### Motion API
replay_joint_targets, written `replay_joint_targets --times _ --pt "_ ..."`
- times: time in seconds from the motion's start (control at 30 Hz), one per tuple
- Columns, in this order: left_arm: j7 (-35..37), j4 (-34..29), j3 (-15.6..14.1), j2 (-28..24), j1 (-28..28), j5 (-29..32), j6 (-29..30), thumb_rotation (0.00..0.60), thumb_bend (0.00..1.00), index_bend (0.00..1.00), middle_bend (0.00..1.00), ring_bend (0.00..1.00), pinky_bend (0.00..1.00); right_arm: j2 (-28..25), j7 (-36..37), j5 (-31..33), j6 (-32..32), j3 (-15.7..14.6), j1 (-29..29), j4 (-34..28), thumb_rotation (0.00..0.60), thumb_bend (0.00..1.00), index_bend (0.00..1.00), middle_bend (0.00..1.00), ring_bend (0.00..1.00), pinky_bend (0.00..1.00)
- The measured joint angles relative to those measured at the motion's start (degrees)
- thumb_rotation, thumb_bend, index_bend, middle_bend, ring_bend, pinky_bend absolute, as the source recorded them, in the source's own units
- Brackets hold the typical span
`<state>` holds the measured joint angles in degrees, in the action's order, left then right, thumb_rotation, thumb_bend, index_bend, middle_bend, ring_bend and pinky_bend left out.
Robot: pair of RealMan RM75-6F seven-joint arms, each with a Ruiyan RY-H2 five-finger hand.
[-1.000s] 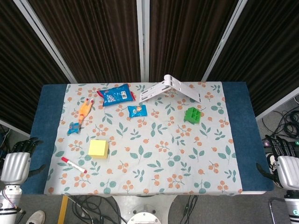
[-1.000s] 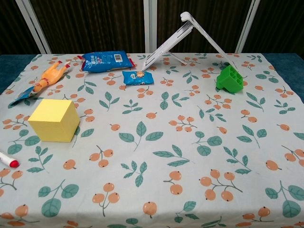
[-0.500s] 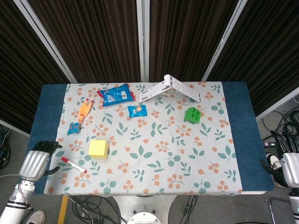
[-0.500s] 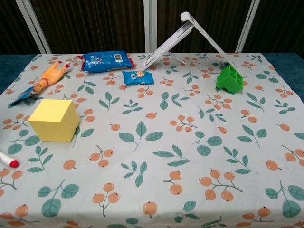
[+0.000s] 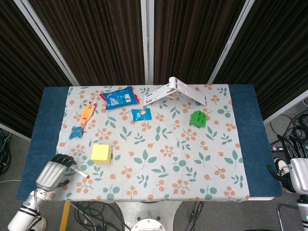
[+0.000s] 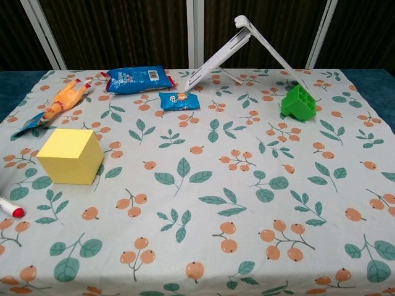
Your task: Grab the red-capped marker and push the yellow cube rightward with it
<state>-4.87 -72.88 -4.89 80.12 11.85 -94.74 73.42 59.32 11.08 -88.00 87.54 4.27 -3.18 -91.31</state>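
The left hand (image 5: 53, 172) is low over the near-left corner of the floral tablecloth (image 5: 192, 163), its dark fingers (image 5: 64, 159) curled forward and downward. The white marker with the red cap (image 5: 82, 174) lies flat on the cloth just past those fingertips, toward the middle of the table; the hand covers its far end, so only the capped end shows. Whether the fingers touch it or grip anything, I cannot tell from here. In the chest view the red cap (image 6: 12, 208) pokes in at the left edge, with no hand in shot.

The yellow cube (image 5: 101, 152) sits just beyond the marker, further up the table and a touch to the right of it, not touching. Past the cube lie an orange rubber chicken toy (image 5: 87, 113), a large blue snack bag (image 5: 119, 97) and a small blue snack packet (image 5: 142, 114). A white folding stand (image 5: 175, 90) and a green plastic block (image 5: 198, 118) sit well right of the cube.

The right hand (image 5: 298, 172) hangs off the far right edge of the table, well apart from everything; its fingers point forward, but how wide they stand I cannot tell.
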Motion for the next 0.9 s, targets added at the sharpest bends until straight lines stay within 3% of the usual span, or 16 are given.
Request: replay_joint_targets --times 0.43,0.9 --pt "-3.7 2.1 0.2 2.3 3.0 1.5 -5.1 0.600 0.31 0.43 0.45 0.28 0.23 0.1 0.4 0.3 -0.2 -0.2 0.1 0.3 0.600 0.17 0.00 0.12 0.00 0.00" --pt "-10.0 2.3 0.7 3.2 4.5 4.1 -7.6 0.600 0.32 0.48 0.50 0.33 0.23 0.5 1.0 0.6 -0.9 -0.2 -0.1 1.0 0.600 0.17 0.00 0.12 0.00 0.00"
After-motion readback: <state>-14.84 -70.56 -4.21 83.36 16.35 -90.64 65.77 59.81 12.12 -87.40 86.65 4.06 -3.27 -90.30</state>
